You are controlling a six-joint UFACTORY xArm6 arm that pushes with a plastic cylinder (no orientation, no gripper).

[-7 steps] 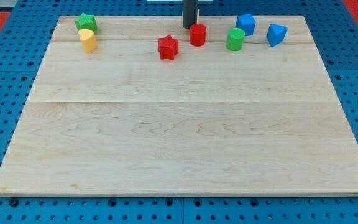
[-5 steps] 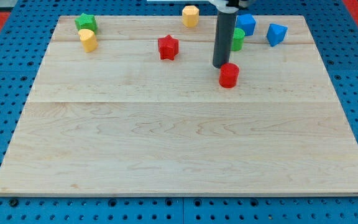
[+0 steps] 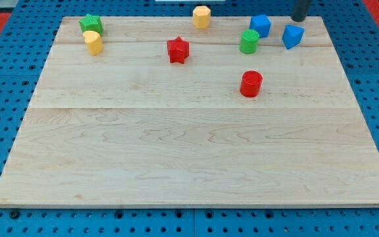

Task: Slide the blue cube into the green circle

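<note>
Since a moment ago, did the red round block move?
Yes. The red cylinder slid from beside the red star near the board's top toward the view's bottom right. It now sits below the green cylinder.

Wooden board (image 3: 176, 164); blocks along top edge; red cylinder (image 3: 251, 84) nearer middle
</note>
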